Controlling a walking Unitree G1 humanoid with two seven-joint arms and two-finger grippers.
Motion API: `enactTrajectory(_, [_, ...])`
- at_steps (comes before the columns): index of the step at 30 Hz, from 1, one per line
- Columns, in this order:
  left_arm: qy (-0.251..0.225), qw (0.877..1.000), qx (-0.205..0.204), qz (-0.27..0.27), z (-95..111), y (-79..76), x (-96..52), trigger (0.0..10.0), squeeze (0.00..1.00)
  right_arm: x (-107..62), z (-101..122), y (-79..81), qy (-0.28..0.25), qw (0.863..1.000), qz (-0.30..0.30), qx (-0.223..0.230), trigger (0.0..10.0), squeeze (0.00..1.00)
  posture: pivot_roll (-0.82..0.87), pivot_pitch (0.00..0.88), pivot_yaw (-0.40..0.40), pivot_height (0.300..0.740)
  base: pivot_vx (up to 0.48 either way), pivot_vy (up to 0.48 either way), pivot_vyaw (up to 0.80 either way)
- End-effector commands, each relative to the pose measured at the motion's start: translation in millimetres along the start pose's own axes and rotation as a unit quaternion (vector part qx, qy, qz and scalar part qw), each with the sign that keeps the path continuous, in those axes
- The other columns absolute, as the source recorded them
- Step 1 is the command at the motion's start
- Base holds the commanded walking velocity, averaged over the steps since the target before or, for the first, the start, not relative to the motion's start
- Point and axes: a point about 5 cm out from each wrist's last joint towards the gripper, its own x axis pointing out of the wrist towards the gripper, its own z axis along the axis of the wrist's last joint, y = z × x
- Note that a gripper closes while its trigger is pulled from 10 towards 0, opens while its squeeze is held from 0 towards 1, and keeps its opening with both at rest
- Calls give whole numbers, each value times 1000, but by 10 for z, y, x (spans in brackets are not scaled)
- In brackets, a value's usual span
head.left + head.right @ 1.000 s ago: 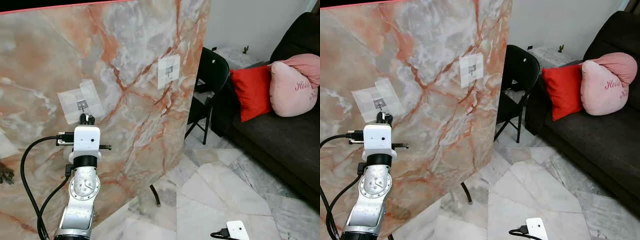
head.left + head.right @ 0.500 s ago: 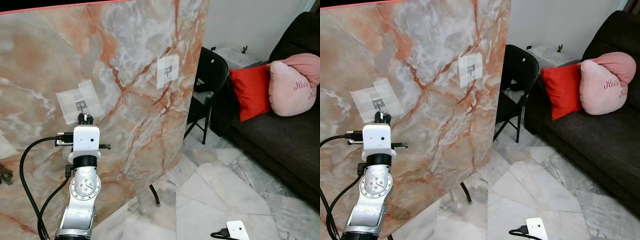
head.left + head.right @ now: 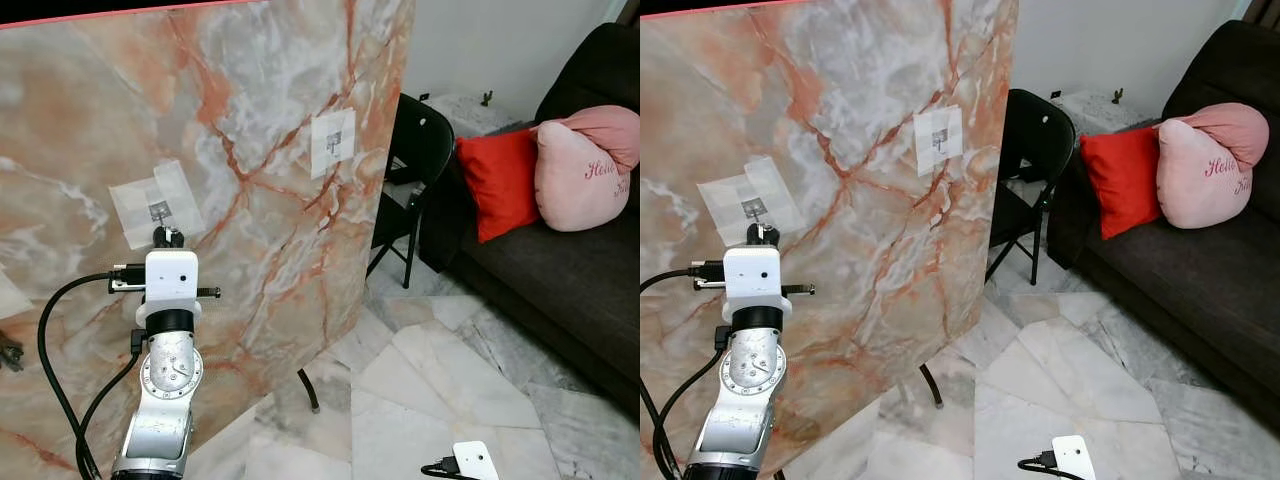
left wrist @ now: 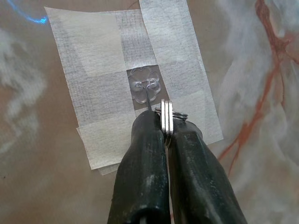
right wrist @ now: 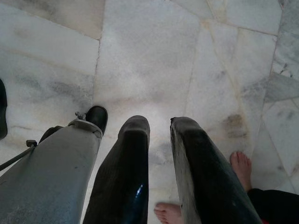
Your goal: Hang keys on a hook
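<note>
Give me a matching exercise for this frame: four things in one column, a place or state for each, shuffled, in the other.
Things:
1. key ring
2. hook
3. right gripper
4. red cushion

Places or states:
A. taped to the marble panel
B. on the dark sofa beside a pink cushion
C. pinched between the left gripper's fingers
D. open, pointing at the marble floor

Pairs: 1-C, 2-A, 3-D, 4-B
</note>
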Motion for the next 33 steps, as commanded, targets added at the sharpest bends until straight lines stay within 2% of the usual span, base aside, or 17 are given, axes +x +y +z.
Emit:
enactTrajectory(1, [14,1000,8,16,-35,50,-7,10000,0,0,55,-21,-9,1000,-4,3,10000,0,118,0,-91,740,0,0,0])
enactTrajectory(18, [38,999,12,25,-94,109,-128,10000,0,-1,57,-28,-10,1000,-5,2,10000,0,123,0,-96,740,0,0,0])
enactTrajectory(28, [-10,999,-16,26,67,96,-105,10000,0,-1,58,-31,-10,1000,-5,2,10000,0,122,0,-97,740,0,0,0])
enactTrajectory(33, [-18,999,-24,20,95,80,-109,10000,0,-1,58,-30,-10,1000,-5,2,10000,0,123,0,-97,740,0,0,0])
